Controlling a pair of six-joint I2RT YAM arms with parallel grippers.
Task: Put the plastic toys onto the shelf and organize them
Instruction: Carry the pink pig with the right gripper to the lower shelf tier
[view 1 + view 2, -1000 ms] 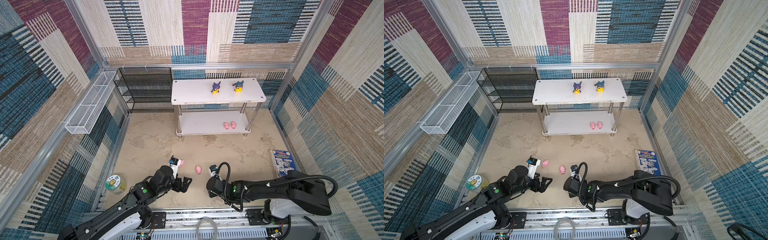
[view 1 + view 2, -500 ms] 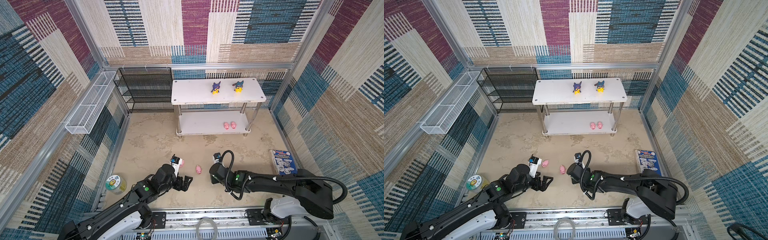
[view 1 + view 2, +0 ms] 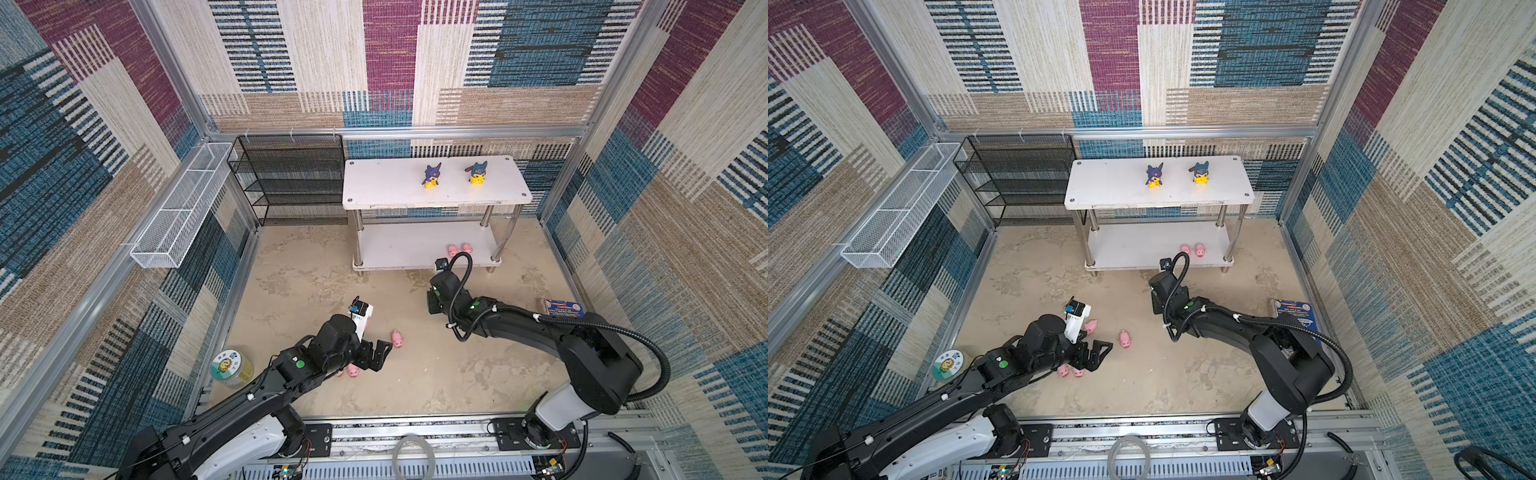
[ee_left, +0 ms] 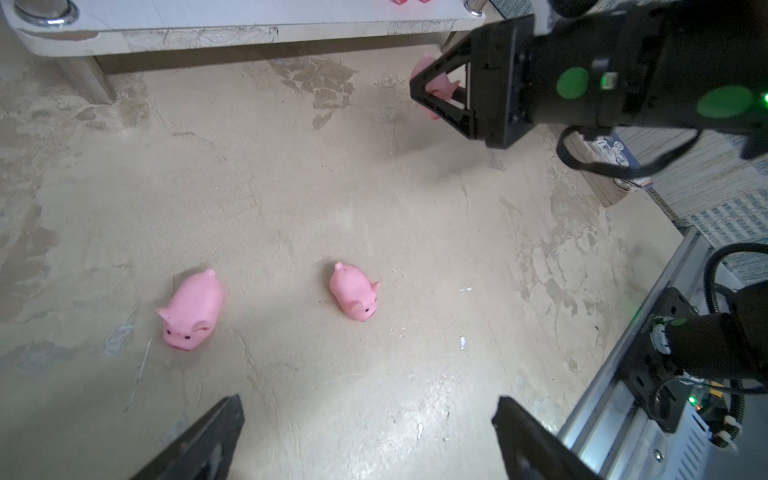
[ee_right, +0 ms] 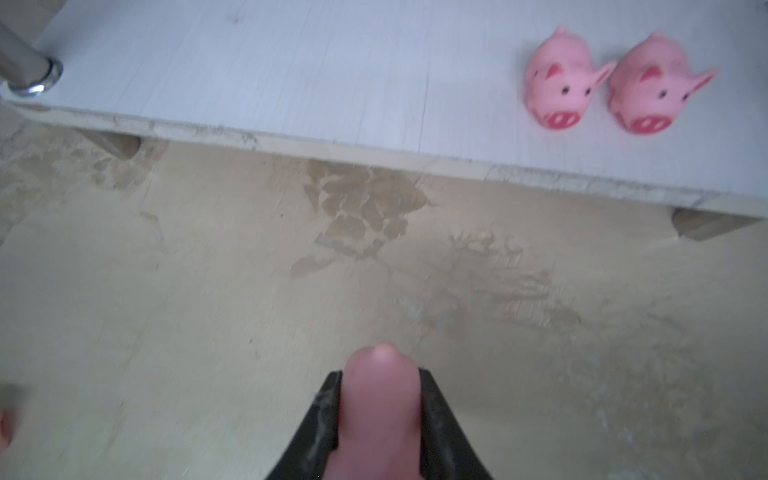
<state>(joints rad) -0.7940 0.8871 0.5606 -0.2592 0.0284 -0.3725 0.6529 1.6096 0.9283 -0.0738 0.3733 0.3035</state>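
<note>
The white two-tier shelf stands at the back with two yellow hooded figurines on its top. Two pink pigs sit side by side on the lower tier. My right gripper is shut on another pink pig and hovers over the floor just before the lower tier's front edge. My left gripper is open and empty, low over the floor. Two pigs lie ahead of it. In a top view, several pigs lie around that gripper.
A green-lidded jar stands at the front left. The black mesh rack is left of the shelf, and the white wire basket hangs on the left wall. A blue booklet lies at the right wall.
My right gripper has carried its pig from the front of the floor towards the shelf's lower tier. The left arm has barely shifted.
</note>
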